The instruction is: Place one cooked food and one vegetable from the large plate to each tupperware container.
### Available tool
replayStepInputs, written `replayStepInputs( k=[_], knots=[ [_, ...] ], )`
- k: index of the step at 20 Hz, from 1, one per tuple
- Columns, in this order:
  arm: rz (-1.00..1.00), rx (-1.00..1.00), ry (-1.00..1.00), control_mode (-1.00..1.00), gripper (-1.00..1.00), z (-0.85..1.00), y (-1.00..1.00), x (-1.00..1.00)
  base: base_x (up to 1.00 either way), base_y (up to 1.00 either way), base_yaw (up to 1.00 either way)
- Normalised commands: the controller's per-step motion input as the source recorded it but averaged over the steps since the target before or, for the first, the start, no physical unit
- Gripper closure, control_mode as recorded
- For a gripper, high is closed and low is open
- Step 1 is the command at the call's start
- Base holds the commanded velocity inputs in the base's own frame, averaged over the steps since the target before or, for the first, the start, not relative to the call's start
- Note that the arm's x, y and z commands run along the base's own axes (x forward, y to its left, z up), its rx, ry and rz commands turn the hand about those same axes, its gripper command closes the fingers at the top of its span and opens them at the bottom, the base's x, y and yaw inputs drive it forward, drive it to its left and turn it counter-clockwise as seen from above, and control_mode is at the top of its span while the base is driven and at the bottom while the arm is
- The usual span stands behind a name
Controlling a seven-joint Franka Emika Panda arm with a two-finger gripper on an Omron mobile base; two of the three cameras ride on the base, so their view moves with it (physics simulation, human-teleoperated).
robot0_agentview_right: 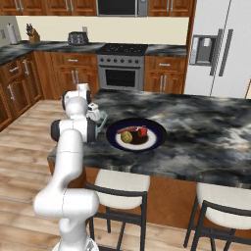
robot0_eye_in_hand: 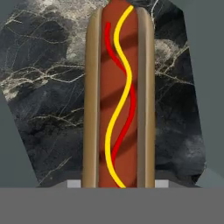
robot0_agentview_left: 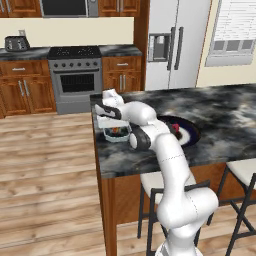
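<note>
A hot dog (robot0_eye_in_hand: pixel 119 100) in a bun, with red and yellow sauce lines, stands lengthwise between my fingertips (robot0_eye_in_hand: pixel 74 183). My gripper (robot0_agentview_left: pixel 112 124) is shut on it, low over a pale blue-green tupperware container (robot0_agentview_left: pixel 119 137) near the island's left edge. The tub's translucent walls (robot0_eye_in_hand: pixel 205 87) frame the hot dog on both sides, with marble showing through beneath. In the left base view, small red and dark pieces show in the tub. To its right, the large plate (robot0_agentview_right: pixel 156 138) carries a sausage (robot0_agentview_right: pixel 126 130), a red tomato (robot0_agentview_right: pixel 142 131), a yellow-green piece (robot0_agentview_right: pixel 127 138) and a dark piece.
The dark marble island counter (robot0_agentview_right: pixel 206 132) stretches to the right of the plate. Two stools (robot0_agentview_right: pixel 120 184) stand under its near edge. A stove (robot0_agentview_left: pixel 75 75) and a fridge (robot0_agentview_left: pixel 175 40) line the back wall across a wooden floor.
</note>
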Motion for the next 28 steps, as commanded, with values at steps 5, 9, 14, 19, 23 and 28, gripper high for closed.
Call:
replayStepInputs(
  k=[5, 9, 14, 19, 23, 28],
  knots=[
    [0.00, 0.03, 0.03, -1.00, -1.00, -0.31, 0.01, 0.00, 0.00, 0.00, 0.00],
    [0.00, 0.00, -0.01, -1.00, -1.00, 0.03, 0.00, -0.16, 0.00, 0.00, 0.00],
    [0.00, 0.00, -0.10, -1.00, -1.00, 0.13, 0.00, -0.34, 0.00, 0.00, 0.00],
    [0.00, 0.00, -0.13, -1.00, -1.00, 0.25, -0.23, -0.89, 0.00, 0.00, 0.00],
    [0.04, 0.03, -0.17, -1.00, -1.00, -0.25, -0.62, -1.00, 0.00, 0.00, 0.00],
    [0.11, 0.06, -0.34, -1.00, -1.00, -0.46, -0.91, -1.00, 0.00, 0.00, 0.00]
  ],
)
